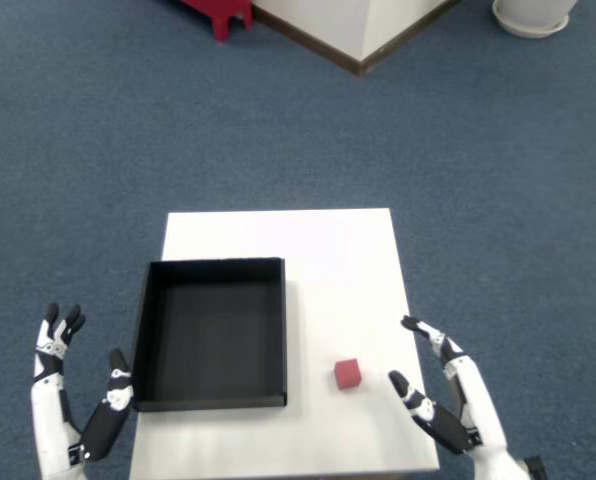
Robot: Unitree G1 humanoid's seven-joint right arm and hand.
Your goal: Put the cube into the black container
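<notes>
Red cube (347, 373) sits on white table (328, 250), just right of the black container (210, 334), near its front right corner, not touching it. Container is empty. Right hand (446, 398) at table's right front edge, fingers spread, holding nothing, apart from cube. Left hand (70, 400) off table's left side, fingers apart.

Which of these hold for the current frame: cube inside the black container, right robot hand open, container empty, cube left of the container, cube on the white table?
1. The red cube lies inside the black container. False: it sits outside, on the table.
2. The right robot hand is open. True.
3. The container is empty. True.
4. The cube is left of the container. False: it is to its right.
5. The cube rests on the white table. True.
</notes>
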